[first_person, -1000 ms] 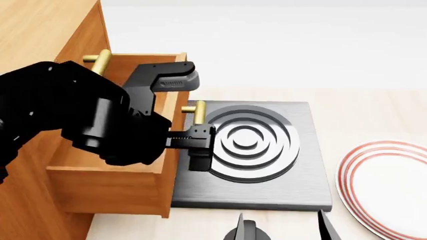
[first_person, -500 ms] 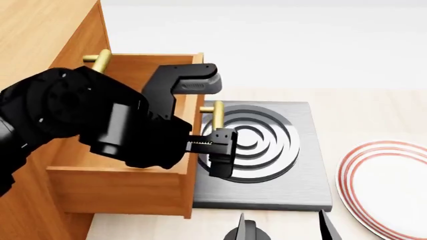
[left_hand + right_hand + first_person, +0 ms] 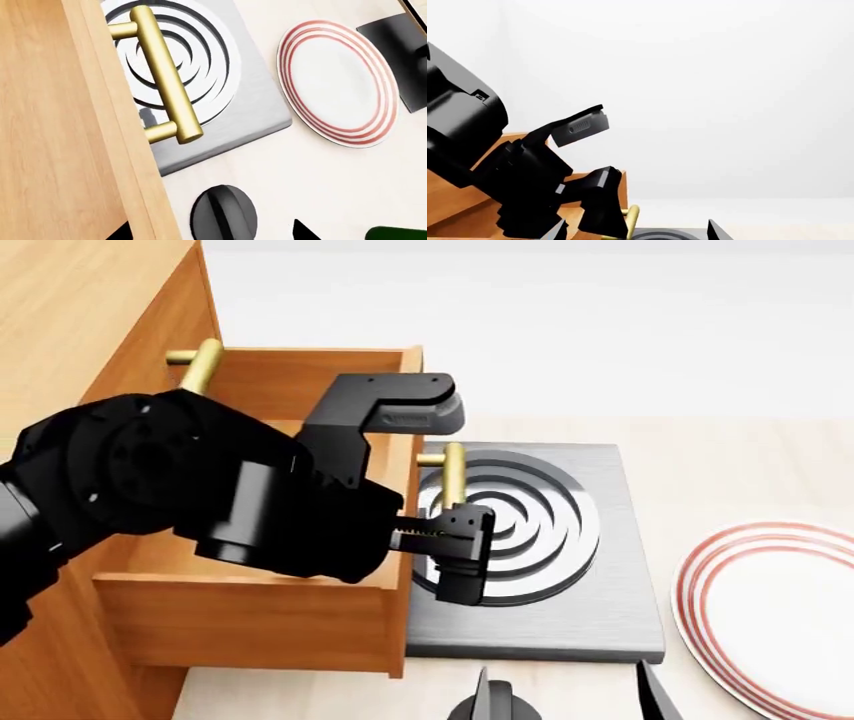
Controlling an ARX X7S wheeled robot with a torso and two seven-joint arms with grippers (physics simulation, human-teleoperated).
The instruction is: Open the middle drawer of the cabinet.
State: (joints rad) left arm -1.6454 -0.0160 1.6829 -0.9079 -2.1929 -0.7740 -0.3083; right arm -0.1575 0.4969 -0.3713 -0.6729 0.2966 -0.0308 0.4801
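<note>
The orange-brown cabinet (image 3: 80, 300) stands at the left. Its middle drawer (image 3: 254, 625) is pulled well out, with its brass bar handle (image 3: 453, 472) over the grey burner plate. My left gripper (image 3: 407, 540) is open and straddles the drawer's front panel. One finger (image 3: 461, 550) is outside, next to the handle; the other is hidden inside the drawer. In the left wrist view the drawer front (image 3: 67, 125) and handle (image 3: 163, 75) lie beyond the left gripper (image 3: 210, 232). My right gripper (image 3: 635, 232) is open and empty, its tips at the head view's bottom edge (image 3: 567, 695).
A grey square burner plate (image 3: 561, 610) with raised rings lies beside the drawer. A white plate with red rings (image 3: 774, 610) lies at the right. A black round knob (image 3: 223, 215) sits near the burner. The drawer above has its own brass handle (image 3: 200, 365).
The middle drawer has slid further out to the right, and my left gripper moved with it. The right gripper has not moved.
</note>
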